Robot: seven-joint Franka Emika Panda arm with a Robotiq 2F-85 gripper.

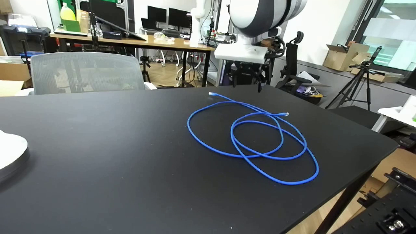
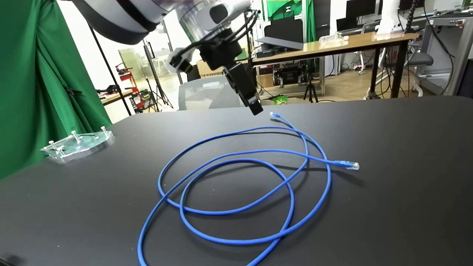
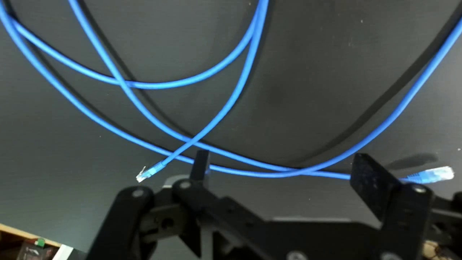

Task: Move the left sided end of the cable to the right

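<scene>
The bright blue cable (image 1: 292,183) lies in large overlapping loops on the dark table (image 1: 113,162). It also shows in an exterior view (image 2: 236,242) and in the wrist view (image 3: 155,86). One end has a pale plug tip (image 1: 213,94) at the left of the coil's far side. The other plug tip (image 1: 285,114) points right. In the wrist view, one plug tip (image 3: 149,172) is left of the left finger, and the other (image 3: 429,175) is just past the right finger. My gripper (image 3: 281,162) is open and empty, above the table near the cable's far side (image 1: 247,86).
A clear plate with upright screws (image 2: 77,146) sits at the table's left. A white rounded object (image 1: 13,151) is at the left edge. A grey mesh chair (image 1: 87,73) stands behind the table. The table's right edge (image 1: 344,187) drops off to the floor.
</scene>
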